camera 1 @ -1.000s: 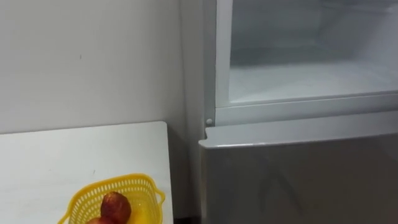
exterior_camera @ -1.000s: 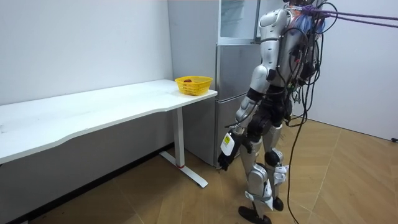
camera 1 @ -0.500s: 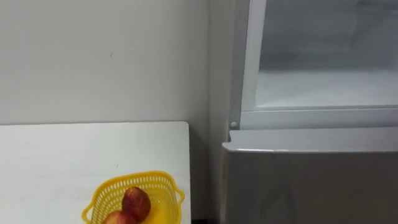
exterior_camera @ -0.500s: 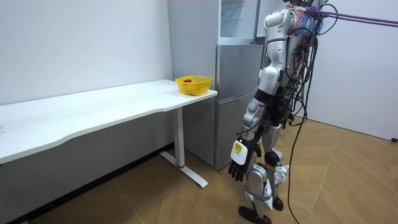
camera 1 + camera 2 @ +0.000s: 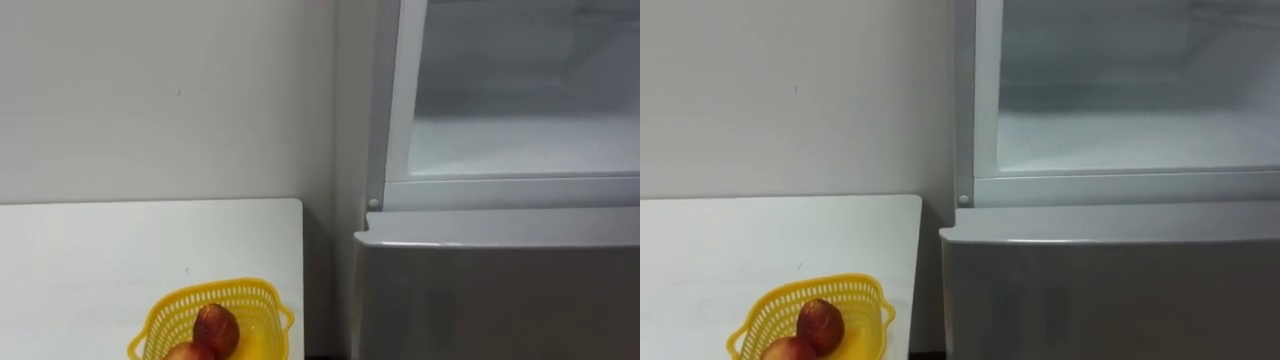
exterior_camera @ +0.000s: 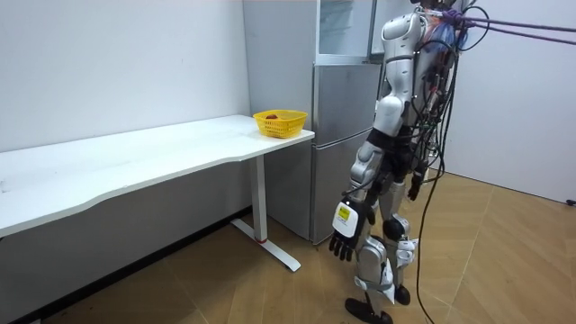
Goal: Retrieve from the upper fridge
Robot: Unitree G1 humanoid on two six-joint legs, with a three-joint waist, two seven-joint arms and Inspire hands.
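7 o'clock: red fruits [image 5: 215, 328] are being kept in yellow basket [image 5: 230, 289] on table [image 5: 100, 260], judged already retrieved | 2 o'clock: upper fridge compartment [image 5: 520, 150] is being left open, looking bare | left hand [image 6: 343, 245] is being hung low, released, empty | right hand [image 6: 415, 187]: state cannot be told | remaining: judged little or nothing

No readable print (not even on fridge [image 5: 500, 290])

a long white table [image 6: 135, 162] runs along the pale wall [image 6: 108, 63], standing on a white leg [image 6: 260, 193] over a wooden parquet floor [image 6: 504, 261]. a yellow plastic basket [image 6: 281, 127] sits at the table's far end, near the corner.
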